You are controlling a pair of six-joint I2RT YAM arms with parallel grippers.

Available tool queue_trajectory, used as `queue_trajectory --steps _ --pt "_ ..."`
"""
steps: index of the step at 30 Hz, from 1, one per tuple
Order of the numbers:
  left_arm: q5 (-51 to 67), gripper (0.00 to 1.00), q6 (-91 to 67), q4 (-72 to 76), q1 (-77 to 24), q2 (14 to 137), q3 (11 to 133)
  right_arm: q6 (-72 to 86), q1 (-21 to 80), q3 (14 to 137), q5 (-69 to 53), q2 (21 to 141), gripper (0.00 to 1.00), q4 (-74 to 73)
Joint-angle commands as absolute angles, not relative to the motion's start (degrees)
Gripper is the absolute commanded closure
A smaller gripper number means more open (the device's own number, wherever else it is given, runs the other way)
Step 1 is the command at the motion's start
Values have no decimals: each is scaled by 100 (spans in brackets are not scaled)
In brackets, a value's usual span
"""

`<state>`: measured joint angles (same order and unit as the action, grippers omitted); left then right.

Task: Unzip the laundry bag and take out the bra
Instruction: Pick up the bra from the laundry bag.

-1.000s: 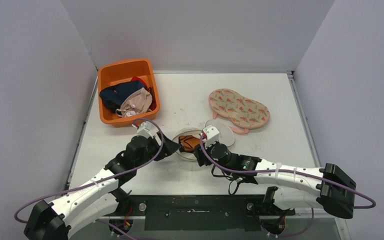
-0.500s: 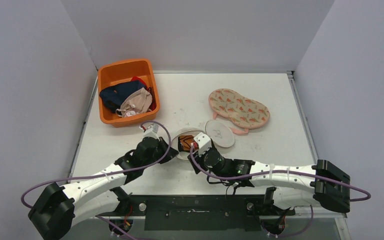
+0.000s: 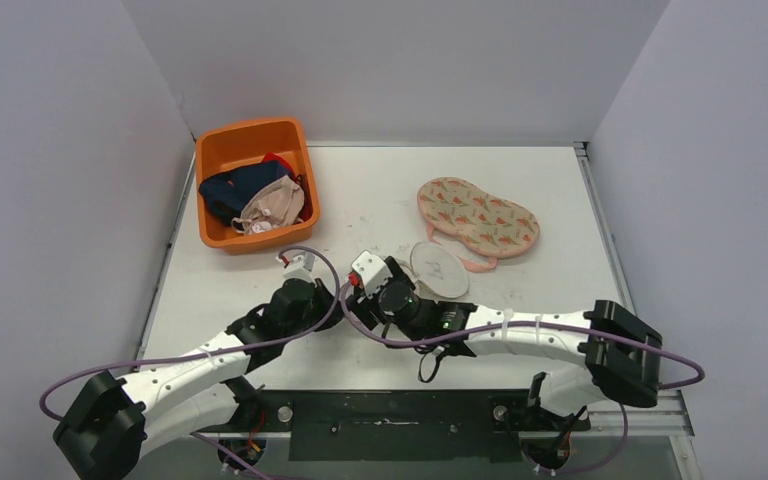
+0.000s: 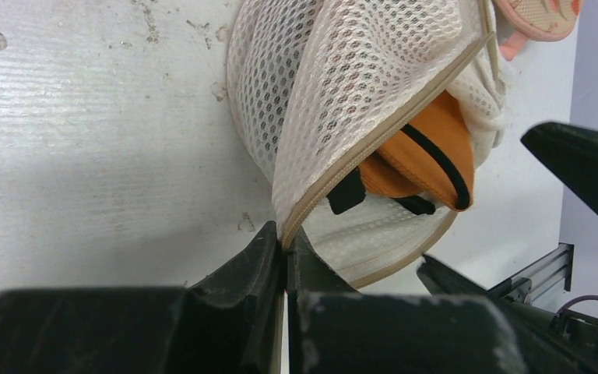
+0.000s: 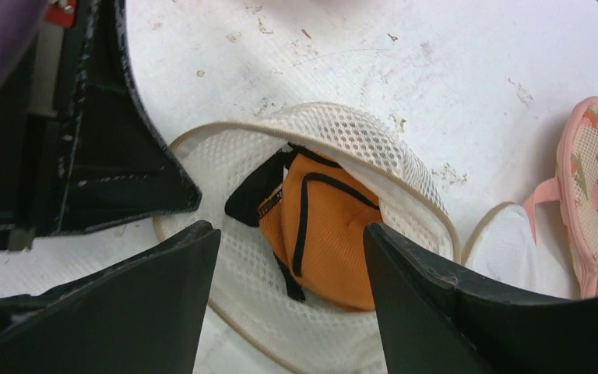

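Under spread right claw [image 5: 286, 232]: bra [image 5: 327, 226], inside bag [image 5: 350, 134].

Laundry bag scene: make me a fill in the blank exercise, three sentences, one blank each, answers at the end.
1. The bra inside the mesh laundry bag is ____ with black trim.
2. The left gripper is shut on the bag's zipper edge; the right gripper, over the bra, is ____.
3. The bin of clothes sits at the table's far ____ corner.
Missing words: orange; open; left.
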<state>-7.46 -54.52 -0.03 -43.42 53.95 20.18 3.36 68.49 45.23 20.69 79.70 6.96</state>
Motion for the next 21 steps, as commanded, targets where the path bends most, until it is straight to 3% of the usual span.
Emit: queue_trajectory --steps 1,7,15,21 --pt "-852 100 -5289 103 -4360 5287 1910 76 6615 4945 1668 8413 33 733" --pt "-880 100 -5253 122 -4304 5185 1822 237 6364 4923 1496 8768 40 766" --pt "-766 100 -5188 225 -4218 5322 1885 230 6310 4948 1618 9031 43 784" --pt "-736 100 -5190 261 -4189 5375 1885 298 6306 4884 2001 8972 73 782"
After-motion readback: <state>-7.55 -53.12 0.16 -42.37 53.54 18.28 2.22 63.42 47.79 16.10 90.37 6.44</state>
